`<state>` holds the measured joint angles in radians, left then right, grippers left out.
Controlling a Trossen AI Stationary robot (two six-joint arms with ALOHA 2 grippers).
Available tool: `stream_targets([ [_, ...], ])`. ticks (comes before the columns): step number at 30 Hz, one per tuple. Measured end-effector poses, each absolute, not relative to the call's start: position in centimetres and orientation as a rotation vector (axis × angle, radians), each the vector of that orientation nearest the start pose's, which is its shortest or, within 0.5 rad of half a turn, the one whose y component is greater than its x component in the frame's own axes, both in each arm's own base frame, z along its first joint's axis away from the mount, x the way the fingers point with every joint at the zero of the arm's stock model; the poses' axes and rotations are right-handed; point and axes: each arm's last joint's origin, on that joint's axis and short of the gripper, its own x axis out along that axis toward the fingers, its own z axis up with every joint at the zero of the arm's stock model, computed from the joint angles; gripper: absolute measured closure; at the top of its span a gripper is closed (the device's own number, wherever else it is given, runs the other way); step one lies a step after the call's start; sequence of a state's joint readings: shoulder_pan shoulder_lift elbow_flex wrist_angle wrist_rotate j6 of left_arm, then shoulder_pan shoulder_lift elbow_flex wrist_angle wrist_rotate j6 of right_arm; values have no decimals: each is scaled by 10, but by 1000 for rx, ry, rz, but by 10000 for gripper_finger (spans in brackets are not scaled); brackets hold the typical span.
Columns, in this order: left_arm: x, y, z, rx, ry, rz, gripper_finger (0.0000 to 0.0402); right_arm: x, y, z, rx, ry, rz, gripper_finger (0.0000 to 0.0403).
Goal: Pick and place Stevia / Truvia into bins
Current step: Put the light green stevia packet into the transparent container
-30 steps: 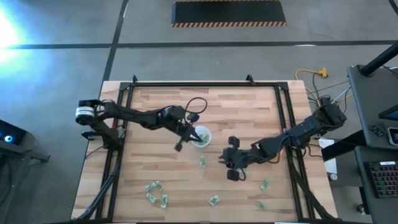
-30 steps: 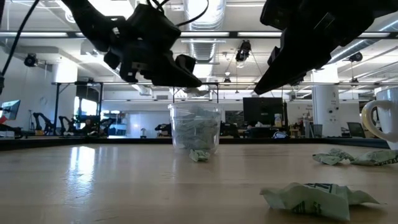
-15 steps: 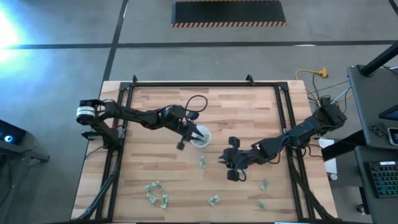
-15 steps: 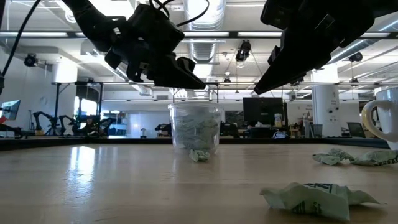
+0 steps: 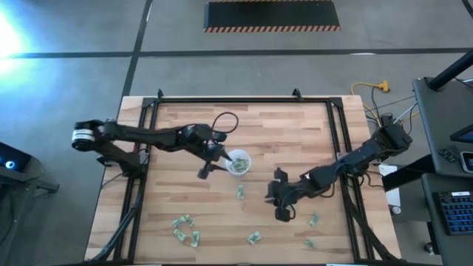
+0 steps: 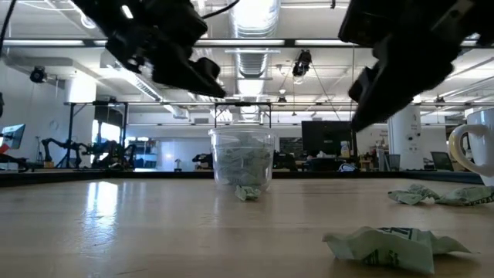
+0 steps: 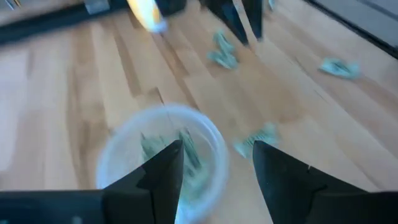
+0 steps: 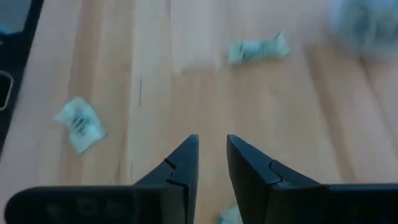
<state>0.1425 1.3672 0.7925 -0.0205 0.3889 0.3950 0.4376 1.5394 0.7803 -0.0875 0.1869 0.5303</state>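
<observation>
The translucent cup (image 5: 239,162) stands mid-table with green and white packets inside (image 7: 186,152). My left gripper (image 5: 220,158) hovers open just left of and above the cup's rim (image 7: 217,152), with nothing between its fingers. One packet (image 5: 241,192) lies on the table near the cup, shown at the cup's foot in the low view (image 6: 247,193). My right gripper (image 5: 272,198) hangs above the table right of that packet, its fingers (image 8: 211,152) a little apart and empty. More packets lie toward the near edge (image 5: 185,225) (image 5: 253,238) (image 5: 313,220).
A black frame rail (image 5: 236,101) runs round the table. A white mug (image 6: 475,150) shows at the right in the low view. Crumpled packets lie close to the low camera (image 6: 386,245) and at its right (image 6: 440,194). Bare wood lies between the cup and the far rail.
My left gripper has drawn back from above the cup toward the table's left and risen a little. My right gripper has shifted slightly toward the near edge. The cup and the loose packets on the table have stayed in place.
</observation>
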Motion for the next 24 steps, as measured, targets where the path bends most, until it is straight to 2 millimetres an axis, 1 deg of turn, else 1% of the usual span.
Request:
stream_targets([
  [3, 266, 23, 230, 193, 582, -367, 224, 263, 123, 167, 258, 896, -2, 323],
  [6, 254, 15, 232, 165, 610, -384, 224, 258, 126, 165, 227, 921, -22, 321],
  [10, 238, 4, 230, 172, 598, -416, 224, 255, 125, 162, 171, 930, -70, 321],
  [17, 214, -11, 223, 152, 585, -464, 224, 250, 122, 156, 175, 950, -115, 321],
  [24, 198, -18, 232, 152, 517, -481, 224, 239, 122, 141, 228, 971, -130, 321],
])
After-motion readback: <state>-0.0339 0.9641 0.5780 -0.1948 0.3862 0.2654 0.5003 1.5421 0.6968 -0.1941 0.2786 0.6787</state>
